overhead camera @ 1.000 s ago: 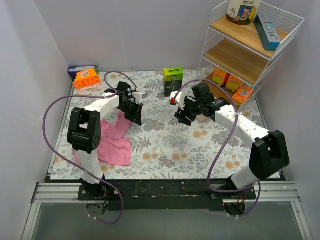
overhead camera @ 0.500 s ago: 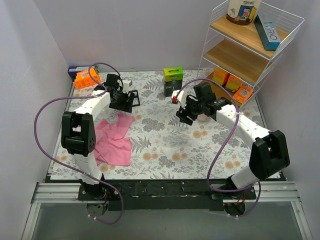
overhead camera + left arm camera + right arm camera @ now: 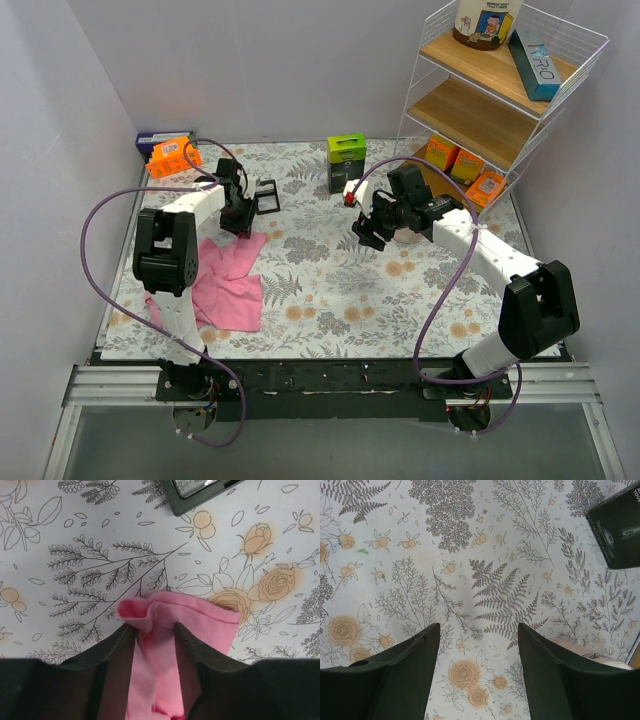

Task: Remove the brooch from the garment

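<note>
Left gripper (image 3: 153,630) now lower, garment (image 3: 197,620) fold between its jaws.

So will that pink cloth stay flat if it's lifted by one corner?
Probably not: the garment lies rumpled, and its edge bunches between the fingers of the left hand, so it will likely droop. It looks thin, so it is probably light.

Plain white walls (image 3: 280,70) stand around the surface (image 3: 340,290), which has a cover with flowers and leaves on it. At the back right stands a white wire rack (image 3: 592,45) with three wooden shelves (image 3: 485,118).
</note>
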Tool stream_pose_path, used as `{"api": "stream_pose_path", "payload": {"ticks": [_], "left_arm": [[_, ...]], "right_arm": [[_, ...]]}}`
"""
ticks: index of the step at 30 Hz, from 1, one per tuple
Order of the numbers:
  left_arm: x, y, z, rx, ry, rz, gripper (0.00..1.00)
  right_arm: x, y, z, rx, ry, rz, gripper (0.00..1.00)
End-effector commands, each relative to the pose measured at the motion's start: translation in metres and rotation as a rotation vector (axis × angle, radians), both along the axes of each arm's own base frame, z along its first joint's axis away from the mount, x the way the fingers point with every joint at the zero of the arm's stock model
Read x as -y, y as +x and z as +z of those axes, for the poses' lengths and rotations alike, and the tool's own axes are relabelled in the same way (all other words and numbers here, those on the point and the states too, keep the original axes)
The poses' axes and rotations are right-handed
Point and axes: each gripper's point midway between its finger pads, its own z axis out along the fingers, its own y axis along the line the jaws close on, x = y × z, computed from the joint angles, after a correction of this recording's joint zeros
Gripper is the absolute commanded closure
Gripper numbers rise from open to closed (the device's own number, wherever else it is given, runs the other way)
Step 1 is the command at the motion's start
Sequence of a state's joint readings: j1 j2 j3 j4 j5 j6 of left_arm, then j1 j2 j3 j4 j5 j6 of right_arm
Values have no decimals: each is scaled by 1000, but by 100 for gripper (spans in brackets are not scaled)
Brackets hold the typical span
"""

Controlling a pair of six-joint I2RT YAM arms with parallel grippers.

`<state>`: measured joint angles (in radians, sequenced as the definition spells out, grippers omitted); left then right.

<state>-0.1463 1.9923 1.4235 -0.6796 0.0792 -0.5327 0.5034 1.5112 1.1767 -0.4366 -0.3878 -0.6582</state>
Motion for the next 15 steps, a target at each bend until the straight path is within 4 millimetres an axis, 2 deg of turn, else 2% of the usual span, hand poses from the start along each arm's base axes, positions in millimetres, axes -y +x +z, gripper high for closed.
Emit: {"api": "stream_pose_path", "payload": {"ticks": [1, 3, 6, 7, 10, 11, 13, 14, 15], "left_arm": [[8, -1, 9, 6, -36, -25, 71], [14, -5, 8, -11, -62, -37, 100], [50, -17, 19, -25, -159, -117, 100], [71, -23, 25, -31, -191, -170, 100], [137, -49, 53, -56, -378, -339, 100], [157, -52, 67, -46, -443, -399, 100], [199, -76, 91, -70, -601, -560, 100], [211, -78, 106, -51, -646, -623, 100], [221, -85, 111, -53, -682, -684, 100]], "right_arm": [[-1, 0, 17, 49, 35, 1, 29], [0, -1, 17, 48, 34, 1, 29], [1, -2, 15, 48, 28, 1, 30], [2, -2, 14, 50, 25, 3, 30], [6, -3, 14, 57, 7, 13, 30], [10, -3, 13, 51, 5, 14, 31], [17, -6, 12, 25, 19, 13, 31], [24, -5, 13, -5, 52, 10, 31], [29, -6, 10, -23, 58, 10, 31]]}}
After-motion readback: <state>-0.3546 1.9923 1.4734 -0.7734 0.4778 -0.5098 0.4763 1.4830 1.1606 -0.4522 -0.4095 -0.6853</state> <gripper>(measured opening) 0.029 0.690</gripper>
